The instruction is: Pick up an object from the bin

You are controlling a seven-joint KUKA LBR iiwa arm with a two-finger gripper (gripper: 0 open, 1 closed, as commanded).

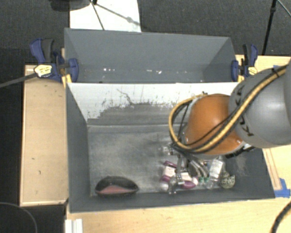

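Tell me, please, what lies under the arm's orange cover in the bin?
Below the orange cover a small heap of purple, white and green pieces shows, with a speckled round thing beside it. Anything directly beneath the cover is hidden.

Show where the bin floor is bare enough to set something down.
Bare floor runs across the left and middle, between the back wall and the dark oval thing at front left. Crowded front right: a heap of small things under the gripper.

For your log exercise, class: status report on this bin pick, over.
Gripper low over heap of small purple and white things, right of bin floor. Dark oval thing apart, at left.
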